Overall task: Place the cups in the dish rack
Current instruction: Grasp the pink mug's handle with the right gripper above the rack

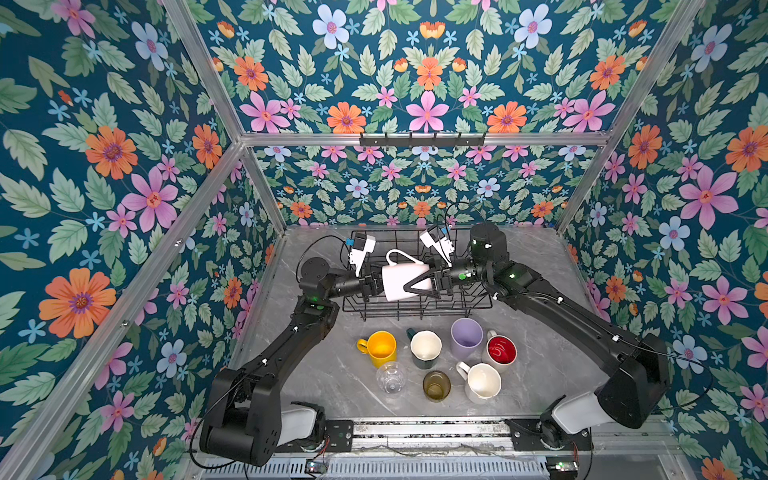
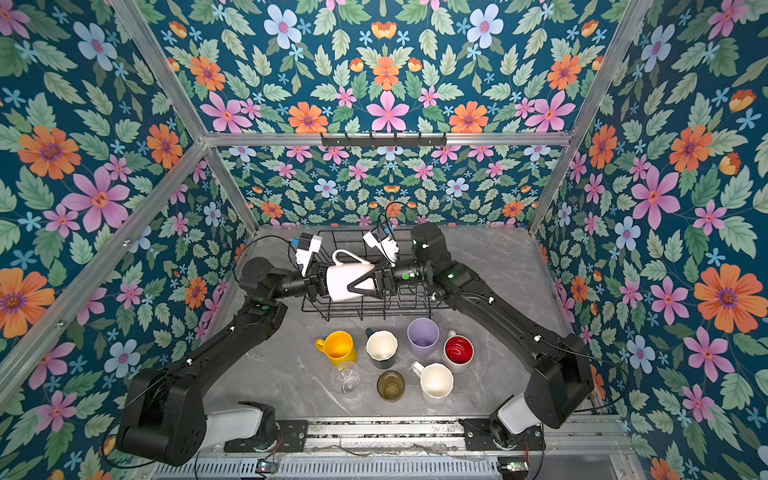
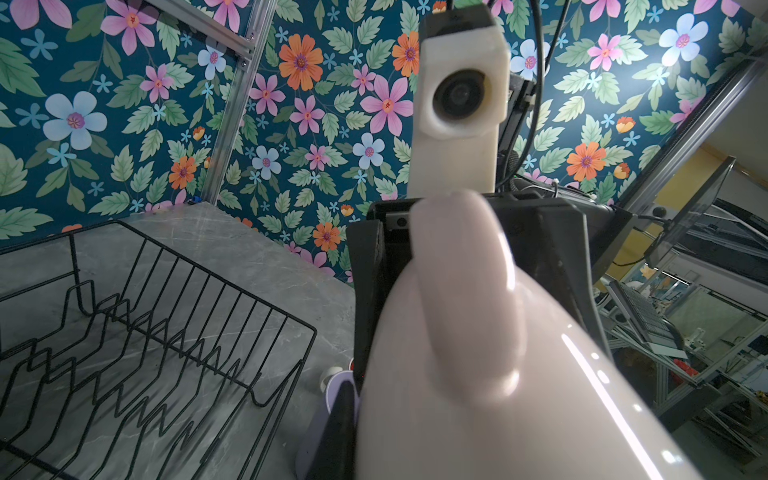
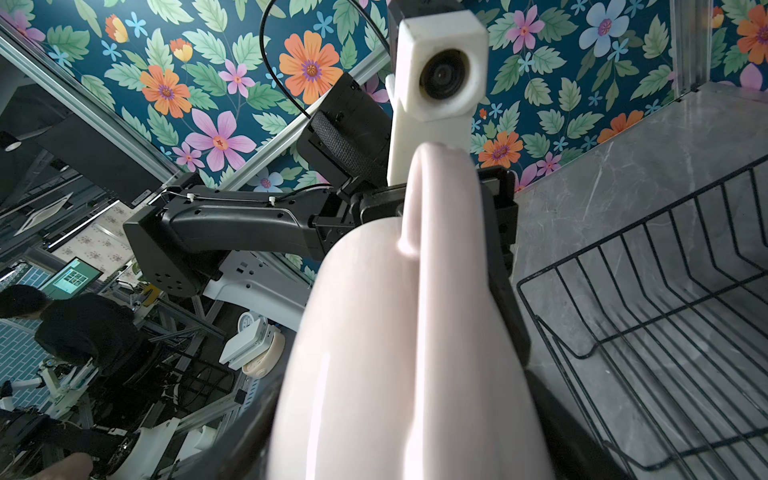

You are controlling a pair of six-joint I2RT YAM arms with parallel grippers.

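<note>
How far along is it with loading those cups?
Nothing done yet: the dish rack holds no cup. In hand: the white mug, held above it between the left gripper and right gripper. Left: seven cups, including the yellow mug, on the table.

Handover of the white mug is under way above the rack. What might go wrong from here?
1. The left gripper pinches the white mug at one end only, and the right gripper straddles the other. Whether the right is clamped is unclear. If the left lets go too soon, the mug could drop onto the dish rack wires.
2. The mug lies sideways, handle up. Lowered that way, it may roll or snag on the dividers.
</note>
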